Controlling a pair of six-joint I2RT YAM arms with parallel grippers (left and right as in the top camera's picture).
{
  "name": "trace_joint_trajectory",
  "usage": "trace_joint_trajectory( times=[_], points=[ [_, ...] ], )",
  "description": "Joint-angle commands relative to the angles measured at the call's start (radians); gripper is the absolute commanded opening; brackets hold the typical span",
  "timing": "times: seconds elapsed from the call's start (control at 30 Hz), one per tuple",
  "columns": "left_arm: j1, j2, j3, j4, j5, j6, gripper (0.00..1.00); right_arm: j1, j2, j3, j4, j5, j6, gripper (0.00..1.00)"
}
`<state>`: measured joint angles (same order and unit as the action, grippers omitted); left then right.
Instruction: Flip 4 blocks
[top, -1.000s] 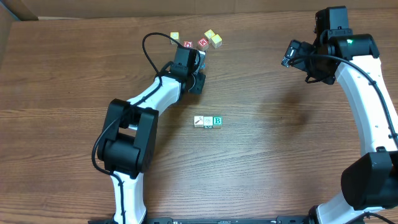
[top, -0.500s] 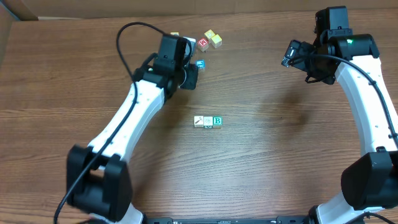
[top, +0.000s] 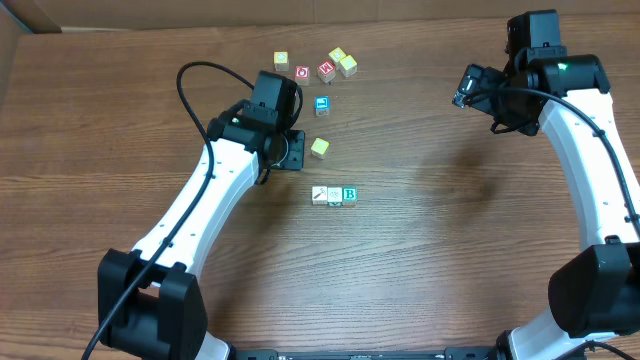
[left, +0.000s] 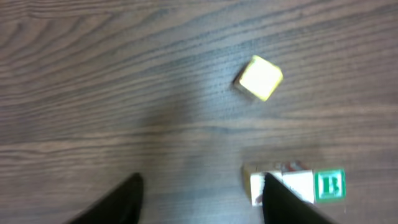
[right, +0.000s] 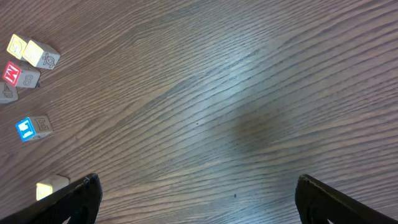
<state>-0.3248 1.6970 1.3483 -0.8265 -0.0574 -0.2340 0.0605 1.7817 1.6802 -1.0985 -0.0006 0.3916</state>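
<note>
Fingertips (left: 121, 202) of the left gripper (left: 200, 186) stood partly apart with nothing between them; the right gripper (right: 198, 183) gaped wide, also empty. We saw a small yellow-topped wooden cube (left: 259, 77) at one o'clock from the left gap, clear of both fingers, turned cornerwise. At three o'clock three pale wooden cubes (left: 298, 182) formed a touching row running nine-to-three, one finger overlapping it, its green-printed B cube (left: 329, 185) reading upright.

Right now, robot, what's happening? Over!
Left gripper open, empty. Right gripper open, empty, off to the side. Yellow block lies alone near the three-block row. Nothing blocking them.
</note>
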Motion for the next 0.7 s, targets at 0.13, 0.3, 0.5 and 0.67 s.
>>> trace_joint_trajectory(
  times=[0.13,0.3,0.5,0.67],
  points=[
    [-0.004,0.07,-0.045,0.208,0.14,-0.022,0.64,0.0,-0.012,0.002,0.005,0.0,0.005,1.0],
    [-0.018,0.137,-0.042,0.285,0.152,-0.089,0.6,0.0,-0.012,0.002,0.005,0.0,0.005,1.0],
    [-0.036,0.255,-0.042,0.385,0.101,-0.22,0.6,0.0,-0.012,0.002,0.005,0.0,0.005,1.0],
    [-0.045,0.328,-0.042,0.476,0.099,-0.261,0.59,0.0,-0.012,0.002,0.004,0.0,0.005,1.0]
  ],
)
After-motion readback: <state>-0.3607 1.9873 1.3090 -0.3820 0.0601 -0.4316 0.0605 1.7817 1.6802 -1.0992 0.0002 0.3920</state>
